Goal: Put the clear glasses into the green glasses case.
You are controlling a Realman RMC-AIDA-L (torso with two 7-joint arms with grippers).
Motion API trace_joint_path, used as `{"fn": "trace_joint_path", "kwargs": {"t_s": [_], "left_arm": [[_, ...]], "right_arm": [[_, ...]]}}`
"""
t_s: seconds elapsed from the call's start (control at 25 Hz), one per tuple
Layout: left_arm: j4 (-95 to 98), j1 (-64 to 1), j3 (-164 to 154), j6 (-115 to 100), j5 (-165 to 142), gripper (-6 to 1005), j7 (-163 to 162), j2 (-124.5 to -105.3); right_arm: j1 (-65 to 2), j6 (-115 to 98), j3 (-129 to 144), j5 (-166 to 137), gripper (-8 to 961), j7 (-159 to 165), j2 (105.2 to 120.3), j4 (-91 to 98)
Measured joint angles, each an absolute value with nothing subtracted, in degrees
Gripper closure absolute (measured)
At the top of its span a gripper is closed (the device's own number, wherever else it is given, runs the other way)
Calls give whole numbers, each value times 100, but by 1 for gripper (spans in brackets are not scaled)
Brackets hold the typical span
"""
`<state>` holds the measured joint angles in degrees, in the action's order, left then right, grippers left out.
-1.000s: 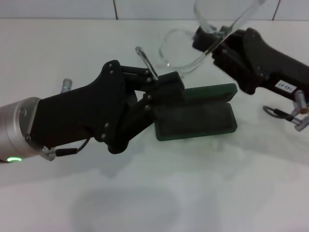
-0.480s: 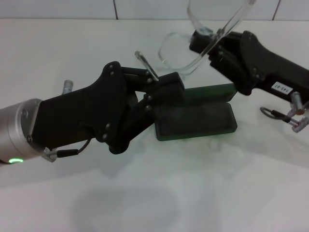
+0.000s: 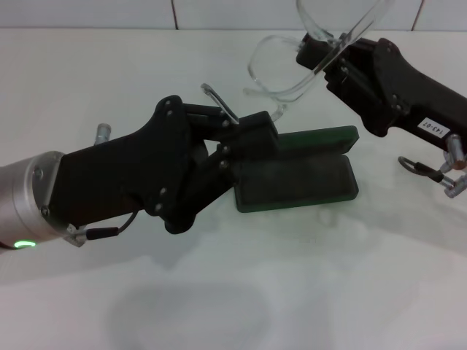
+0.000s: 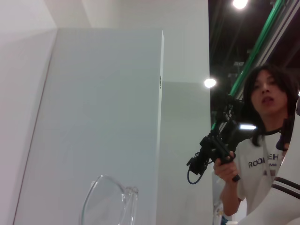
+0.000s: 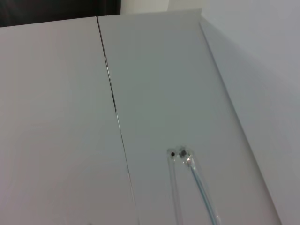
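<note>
The white bench (image 3: 306,292) carries the green glasses case (image 3: 299,175), open at centre. The left hand (image 3: 244,131) pinches one temple tip of the clear glasses (image 3: 281,69) above the case's left end; the right hand (image 3: 321,58) pinches the other temple, far right. Only the left wrist view shows a person (image 4: 262,154) with a camera rig.

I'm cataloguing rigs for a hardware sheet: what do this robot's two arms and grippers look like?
Both grippers are matte black angular linkages with visible screws. The left gripper sits on a silver wrist cylinder with a glowing green light and a thin black cable. The right gripper carries a small white printed label, with a looped cable and metal fittings behind it.
</note>
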<state>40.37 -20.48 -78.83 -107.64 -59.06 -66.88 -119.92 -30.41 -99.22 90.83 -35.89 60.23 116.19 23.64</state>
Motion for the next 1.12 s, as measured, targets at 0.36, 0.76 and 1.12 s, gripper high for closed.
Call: {"fn": "trace_joint_path", "kwargs": {"t_s": [0.36, 0.76, 1.12], "left_arm": [[3988, -2062, -7877, -10767, -5906, 912, -6688, -11997], [3967, -2110, -7877, -10759, -5906, 911, -6688, -11997], [3818, -2197, -7896, -10756, -5906, 910, -6723, -11979]], "right_arm": [[-3104, -9858, 9326, -3628, 849, 6062, 11619, 2311], [-3206, -9705, 9697, -3638, 850, 6088, 11619, 2300], [-3326, -9576, 9978, -3639, 850, 6103, 11619, 2331]]}}
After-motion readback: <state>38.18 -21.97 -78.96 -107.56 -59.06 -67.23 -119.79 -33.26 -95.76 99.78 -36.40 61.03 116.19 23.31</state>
